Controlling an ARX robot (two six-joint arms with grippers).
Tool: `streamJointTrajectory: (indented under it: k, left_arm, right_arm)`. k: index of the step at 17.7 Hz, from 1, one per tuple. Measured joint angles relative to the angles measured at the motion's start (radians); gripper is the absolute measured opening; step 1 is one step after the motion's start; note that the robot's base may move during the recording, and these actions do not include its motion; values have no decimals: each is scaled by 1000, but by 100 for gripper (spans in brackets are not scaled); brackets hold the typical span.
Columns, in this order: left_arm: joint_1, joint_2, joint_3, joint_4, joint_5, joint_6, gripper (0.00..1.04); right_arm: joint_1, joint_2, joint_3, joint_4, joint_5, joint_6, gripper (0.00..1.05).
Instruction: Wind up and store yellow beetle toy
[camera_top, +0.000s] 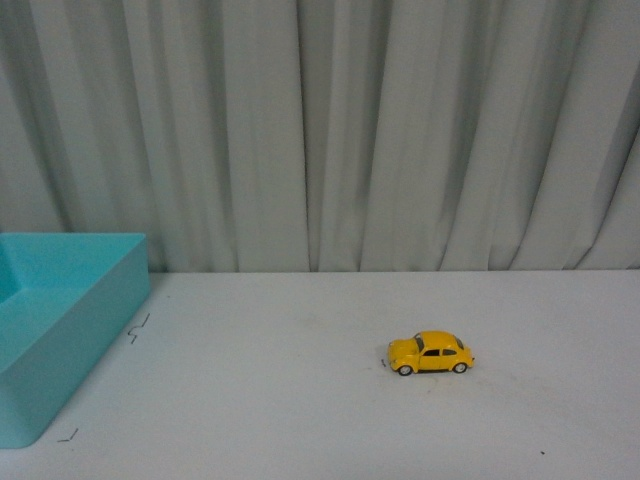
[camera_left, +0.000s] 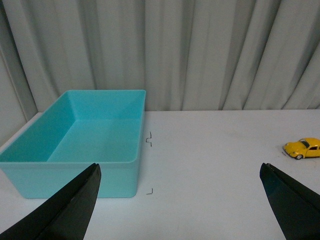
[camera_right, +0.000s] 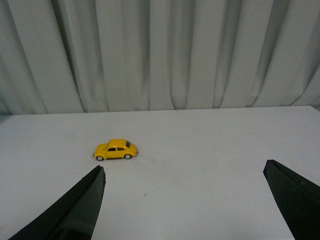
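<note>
The yellow beetle toy (camera_top: 431, 353) is seen standing on its wheels on the white desk (camera_top: 300, 420), right of the middle and side-on to the front camera. An open-topped turquoise box (camera_top: 85, 335) is placed at the left edge of the desk, well apart from the toy. Small black corner marks (camera_top: 138, 327) are drawn on the desk just beside the box. The left end effector (camera_left: 179, 172) is held wide open above the desk, near the box. The right end effector (camera_right: 184, 170) is likewise spread wide, with the toy lying beyond it, untouched. A pleated grey curtain (camera_top: 350, 130) is hung behind the far edge.
</note>
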Motion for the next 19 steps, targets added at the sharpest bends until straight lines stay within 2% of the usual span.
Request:
streamJointTrajectory:
  k: [19]
  left_arm:
    - [0,0,0,0,0,0,98]
  right_arm:
    - [0,0,0,0,0,0,98]
